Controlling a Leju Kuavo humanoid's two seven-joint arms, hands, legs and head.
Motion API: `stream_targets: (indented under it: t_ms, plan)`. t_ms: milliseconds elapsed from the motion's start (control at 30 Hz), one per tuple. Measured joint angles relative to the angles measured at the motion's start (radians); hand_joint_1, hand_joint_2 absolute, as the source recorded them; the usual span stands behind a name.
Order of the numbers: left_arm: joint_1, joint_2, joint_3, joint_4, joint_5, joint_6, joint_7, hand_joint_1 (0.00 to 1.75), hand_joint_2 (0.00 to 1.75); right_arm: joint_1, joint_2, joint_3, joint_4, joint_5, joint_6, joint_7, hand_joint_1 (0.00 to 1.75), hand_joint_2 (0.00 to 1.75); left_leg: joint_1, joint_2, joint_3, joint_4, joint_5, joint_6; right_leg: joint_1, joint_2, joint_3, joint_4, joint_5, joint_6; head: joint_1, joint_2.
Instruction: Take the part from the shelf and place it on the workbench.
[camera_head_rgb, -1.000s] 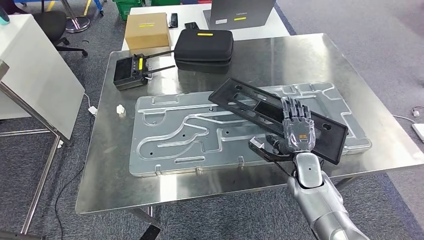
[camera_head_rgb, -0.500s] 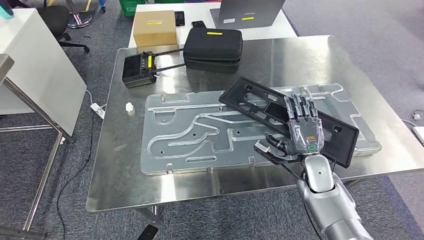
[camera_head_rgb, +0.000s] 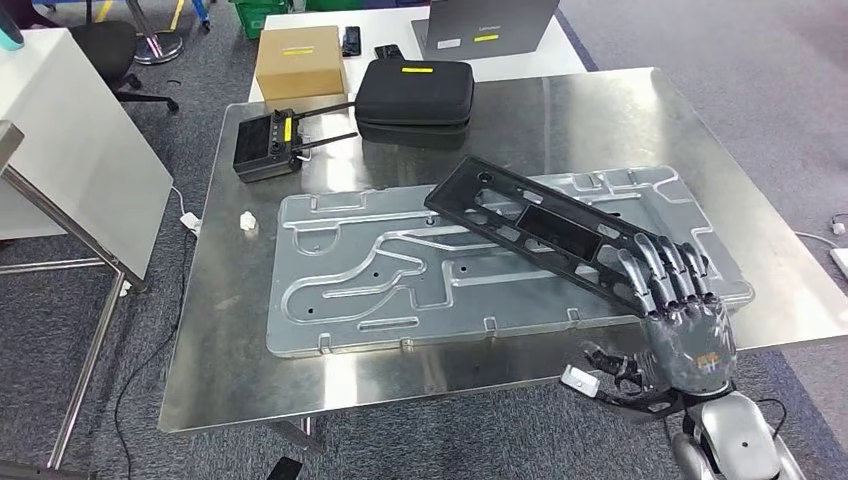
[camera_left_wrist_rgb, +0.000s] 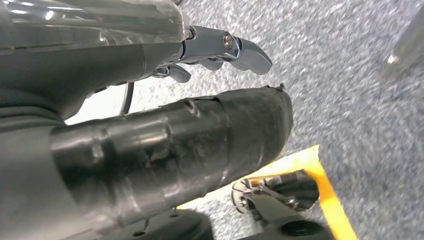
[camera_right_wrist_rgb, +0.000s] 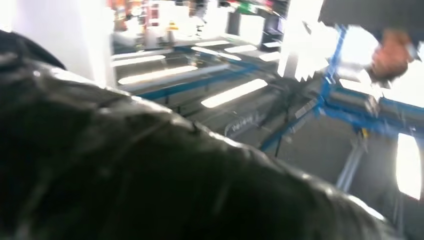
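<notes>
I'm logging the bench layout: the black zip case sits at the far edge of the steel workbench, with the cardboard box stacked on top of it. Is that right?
Not quite. The black zip case does sit at the far edge of the steel workbench, but the cardboard box isn't on it; the head view shows the box on the white table behind, beside the case.

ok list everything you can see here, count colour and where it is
long slotted plastic part: 1, black, lying slantwise on the metal plate, its near end under the right hand's fingers
metal plate: 1, silver with pressed channels, flat on the workbench
workbench: 1, steel top
zip case: 1, black with a yellow label, far side of the workbench
remote controller: 1, black with two antennas, far left corner
small object: 1, white, left of the plate
cardboard box: 1, tan, on the white table behind
right hand: 1, grey, at the near right edge
left hand: 1, dark, hanging over carpet
</notes>
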Motion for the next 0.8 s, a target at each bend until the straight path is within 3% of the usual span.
stream_targets:
  t_ms: [33,133,200,300,367,400,500,533,600,667,733,800]
  plan:
    - [-0.001,0.0,0.001,0.0,-0.001,0.007,0.001,0.0,0.0,0.02,0.033,-0.028,-0.032,-0.042,0.0,-0.064,0.0,0.0,-0.002,0.0,0.016,-0.033,0.007,0.005,0.001,0.001,-0.001,0.003,-0.002,0.005,0.0,0.0]
    - [0.001,0.001,0.003,0.0,-0.004,0.028,0.005,0.0,0.0,0.069,0.147,-0.108,-0.101,-0.191,0.0,-0.241,0.0,0.0,-0.003,0.0,0.021,-0.05,0.011,0.02,0.0,0.002,-0.003,0.006,-0.002,0.019,0.001,0.0]
    - [0.004,0.0,0.004,0.0,-0.003,0.039,0.005,0.0,0.0,0.095,0.221,-0.152,-0.128,-0.283,0.0,-0.292,0.0,0.0,0.0,0.002,0.023,-0.061,0.02,0.033,-0.002,0.003,-0.015,0.037,-0.031,0.028,0.001,0.0]
    - [0.007,0.0,0.006,0.0,-0.001,0.052,0.005,0.0,0.0,0.128,0.306,-0.181,-0.15,-0.394,0.0,-0.305,0.0,0.0,0.0,0.004,0.016,-0.064,0.027,0.041,-0.005,0.004,-0.082,0.203,-0.131,0.036,0.001,0.0]
    - [0.012,0.0,0.008,0.0,0.0,0.061,0.005,0.0,0.0,0.152,0.352,-0.185,-0.158,-0.462,0.0,-0.307,0.0,0.0,0.0,0.005,0.009,-0.059,0.029,0.041,-0.006,0.004,-0.104,0.27,-0.151,0.038,0.001,0.0]
    - [0.015,0.0,0.008,0.0,0.001,0.064,0.005,0.0,0.0,0.162,0.37,-0.185,-0.162,-0.493,0.0,-0.308,0.0,0.0,0.0,0.006,0.006,-0.056,0.03,0.04,-0.006,0.004,-0.086,0.247,-0.132,0.037,0.001,0.0]
    - [0.019,0.0,0.009,0.0,0.003,0.07,0.005,0.0,0.0,0.176,0.409,-0.185,-0.173,-0.56,0.0,-0.302,0.0,0.0,-0.002,0.005,-0.001,-0.047,0.034,0.032,-0.006,0.004,0.02,0.056,-0.056,0.029,0.001,0.0]
    - [0.019,0.0,0.009,0.0,0.003,0.072,0.005,0.0,0.0,0.18,0.418,-0.185,-0.175,-0.575,0.0,-0.3,0.0,0.0,-0.003,0.004,-0.002,-0.047,0.037,0.026,-0.003,0.005,0.039,0.018,-0.045,0.024,0.001,0.0]
    - [0.02,0.001,0.009,0.0,0.003,0.074,0.005,0.0,0.0,0.188,0.431,-0.185,-0.177,-0.597,0.0,-0.296,0.0,0.0,-0.004,0.004,-0.004,-0.049,0.044,0.012,0.004,0.007,0.039,0.005,-0.037,0.016,0.0,0.0]
    - [0.022,0.002,0.011,0.0,0.003,0.075,0.005,0.0,0.0,0.194,0.441,-0.184,-0.178,-0.614,-0.001,-0.295,0.0,0.0,-0.003,0.003,-0.01,-0.045,0.041,-0.001,0.0,0.006,0.032,-0.002,-0.024,0.001,0.001,0.0]
    - [0.024,0.002,0.012,0.0,0.003,0.076,0.005,0.0,0.0,0.199,0.449,-0.183,-0.178,-0.632,-0.001,-0.293,0.0,0.0,-0.002,0.003,-0.035,0.012,-0.013,-0.01,-0.004,0.003,0.02,-0.01,-0.006,-0.016,-0.001,0.0]
    - [0.024,0.004,0.012,0.0,0.003,0.076,0.005,0.0,0.0,0.204,0.456,-0.18,-0.177,-0.646,-0.001,-0.29,0.0,0.0,0.0,0.003,-0.077,0.135,-0.099,-0.016,0.0,0.0,0.001,-0.009,0.007,-0.024,-0.002,0.0]
